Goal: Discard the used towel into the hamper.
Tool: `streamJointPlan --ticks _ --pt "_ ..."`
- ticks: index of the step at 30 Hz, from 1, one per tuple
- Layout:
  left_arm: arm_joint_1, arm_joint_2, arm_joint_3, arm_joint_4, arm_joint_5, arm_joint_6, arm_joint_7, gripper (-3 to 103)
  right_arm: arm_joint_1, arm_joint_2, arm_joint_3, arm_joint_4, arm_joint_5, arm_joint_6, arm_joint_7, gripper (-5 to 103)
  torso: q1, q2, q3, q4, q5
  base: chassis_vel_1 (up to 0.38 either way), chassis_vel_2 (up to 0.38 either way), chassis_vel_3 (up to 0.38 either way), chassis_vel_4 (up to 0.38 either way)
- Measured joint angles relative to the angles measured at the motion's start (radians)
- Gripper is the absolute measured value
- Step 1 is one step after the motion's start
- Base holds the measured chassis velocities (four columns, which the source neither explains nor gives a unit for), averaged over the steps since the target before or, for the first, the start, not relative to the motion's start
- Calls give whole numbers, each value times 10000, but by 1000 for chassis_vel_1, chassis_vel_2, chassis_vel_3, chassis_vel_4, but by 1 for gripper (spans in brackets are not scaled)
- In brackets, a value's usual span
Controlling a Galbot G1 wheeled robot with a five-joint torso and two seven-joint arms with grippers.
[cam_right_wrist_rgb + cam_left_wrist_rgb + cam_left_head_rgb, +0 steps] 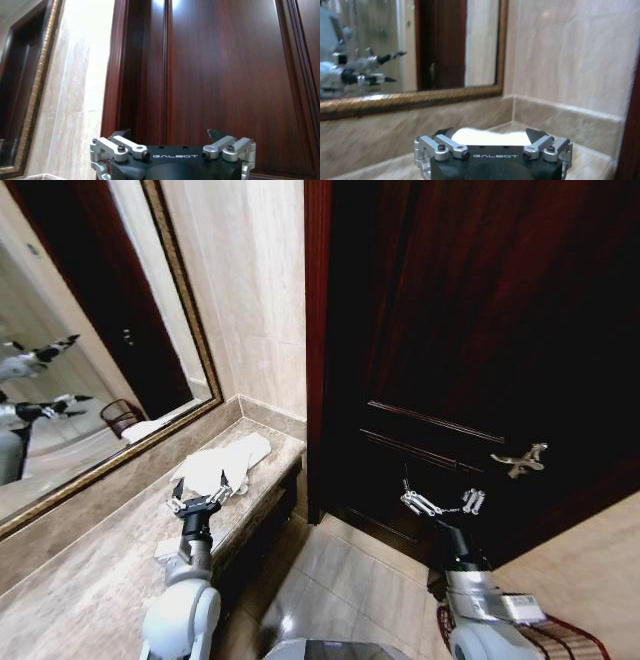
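The used towel [222, 464] is a crumpled white cloth lying on the marble counter [90, 580] near its far end, below the mirror. My left gripper [198, 502] hovers open at the towel's near edge. In the left wrist view the towel [487, 138] shows just beyond the open left gripper [490, 132], between its dark fingertips [444, 132]. My right gripper [443, 502] is open and empty in front of the dark door; it [169, 134] faces the door panels. The hamper [577, 642] stands on the floor at the lower right, partly hidden behind my right arm.
A gold-framed mirror [90, 360] runs along the wall behind the counter. The dark wooden door [480, 330] with a metal handle [520, 460] fills the right side. A beige tiled wall [250, 290] stands between the mirror and the door. Tiled floor [340, 580] lies between the counter and the door.
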Motion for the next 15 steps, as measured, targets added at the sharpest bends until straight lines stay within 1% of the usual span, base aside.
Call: streamJointPlan --ticks 2,3,6,8,9,12,15 --pt "-105 -1 -16 141 -43 65 -57 97 -8 -9 5 -6 0 0 0 100 -2 2 -1 2 -2 88 -38 -36 77" --pt "-435 -2 -86 479 -234 235 -152 98 -21 -35 13 -26 0 -1 0 100 -2 2 0 2 0 61 -40 -26 77" --pt "-768 -2 -183 748 -447 387 -196 100 -24 -53 15 -48 0 -3 0 100 -1 2 0 1 0 0 0 0 0" --pt "-1273 -3 -374 1184 -822 589 -218 100 -27 -68 13 -78 0 -6 -15 100 4 1 2 -2 2 0 0 0 0" --pt "-1273 -3 -374 1184 -822 589 -218 100 -27 -68 13 -78 0 -6 -15 100 4 1 2 -2 2 0 0 0 0" --pt "-1825 2 -536 1836 -1434 877 -247 100 -26 -98 -42 -152 -25 -8 -84 100 13 -2 4 1 0 -5 17 6 -12" --pt "-2060 2 -539 2169 -1637 941 -274 100 -41 -99 -59 -188 -49 -8 -98 100 13 -2 4 0 -1 -6 35 11 -17"
